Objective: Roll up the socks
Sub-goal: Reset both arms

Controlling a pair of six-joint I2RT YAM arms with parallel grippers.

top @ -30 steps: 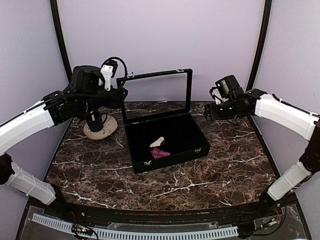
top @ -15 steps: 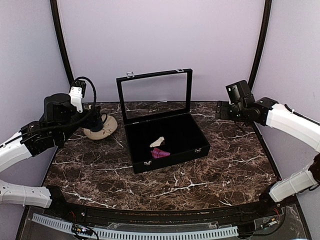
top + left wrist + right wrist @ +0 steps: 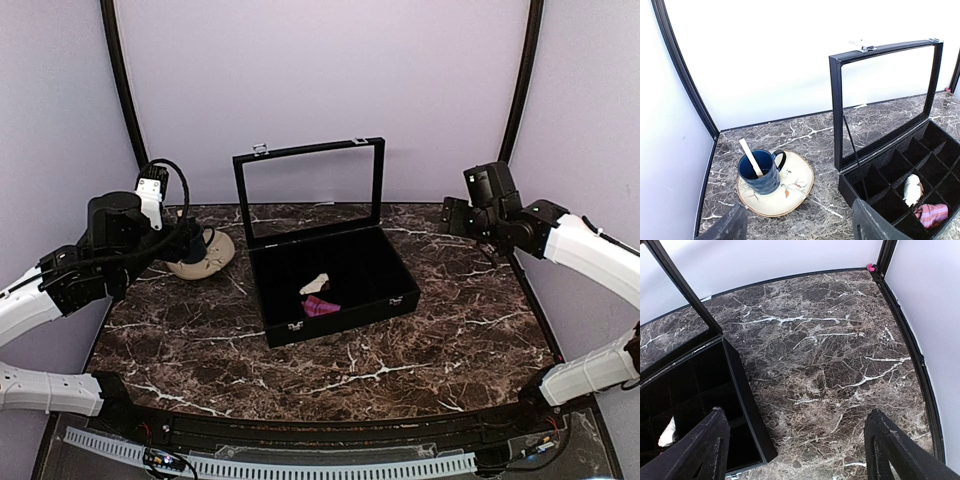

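The left end effector (image 3: pixel 797 225) hangs open and empty over the left side of the bench (image 3: pixel 200 340), near the blue cup (image 3: pixel 758 172) on its saucer (image 3: pixel 795 187). The right end effector (image 3: pixel 800 442) is likewise spread wide with nothing in it, off past the right end of the black case (image 3: pixel 340 318). Neither is near the work.

The socks lie down inside the open case, in neighbouring compartments toward its front. The pink sock (image 3: pixel 932 214) is bunched into a small wad, and the cream sock (image 3: pixel 912 189) is a little bundle just behind it.

I'd expect both to be feather-light, limp and easy to squash, with no stiffness to push against. A pinch on a thick fold at the top of each bundle looks the surest hold. The divider walls crowd them closely and could catch a finger coming down, and loose cloth may slip from a shallow nip.
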